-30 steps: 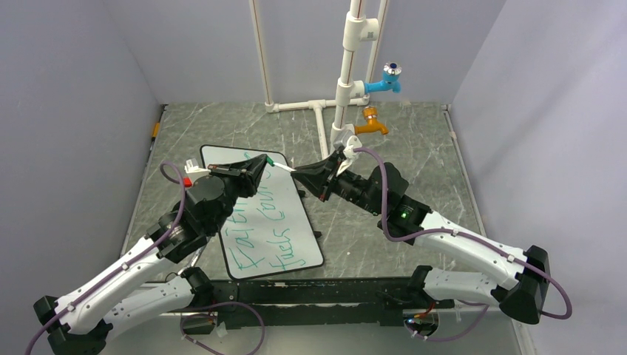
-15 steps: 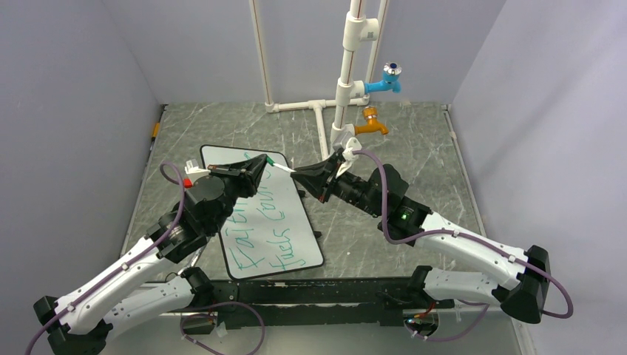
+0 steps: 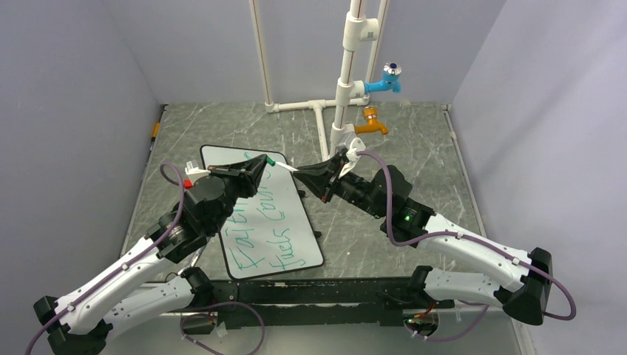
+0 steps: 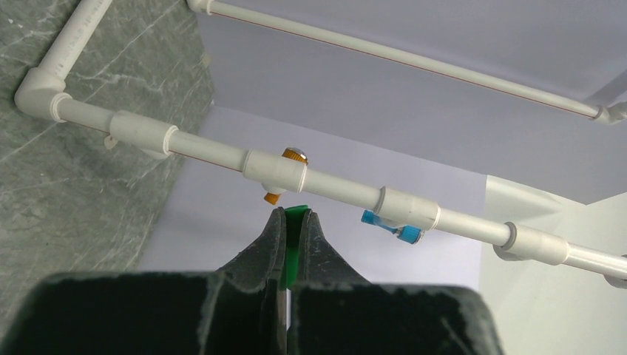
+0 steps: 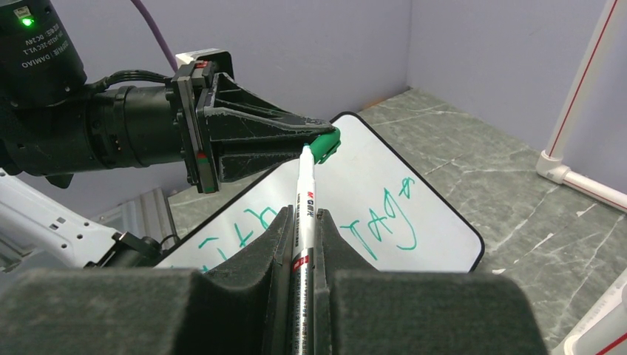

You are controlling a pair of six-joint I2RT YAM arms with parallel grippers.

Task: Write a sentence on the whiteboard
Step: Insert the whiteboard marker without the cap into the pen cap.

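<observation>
The whiteboard [image 3: 309, 248] lies flat on the grey-green marbled worktop [image 3: 414, 148], left of centre, with one short end towards the arm bases and its long sides running away from them. The sentence [image 3: 283, 251] runs along the board's length in two lines of green handwriting. "Faith" and "fuels Cour…" are legible, and the rest is hidden under the left arm. The right wrist view shows further green strokes [image 5: 392, 214] near the board's far corner [image 5: 436, 229]. Above that far end the two grippers meet tip to tip, clear of the board. The left gripper [image 3: 260, 164] is closed narrowly on a green cap [image 3: 271, 158], which the left wrist view shows pinched between its fingers [image 4: 296, 244]. The right gripper [image 3: 302, 173] is clamped on a white marker [image 3: 287, 168], whose barrel projects forward from between the jaws [image 5: 304, 200]. The marker's tip sits at the mouth of the cap [image 5: 325, 144], and whether it is seated cannot be told. Behind stands a white pipe frame [image 3: 347, 81] carrying a blue tap [image 3: 388, 80] and an orange tap [image 3: 371, 126].
</observation>
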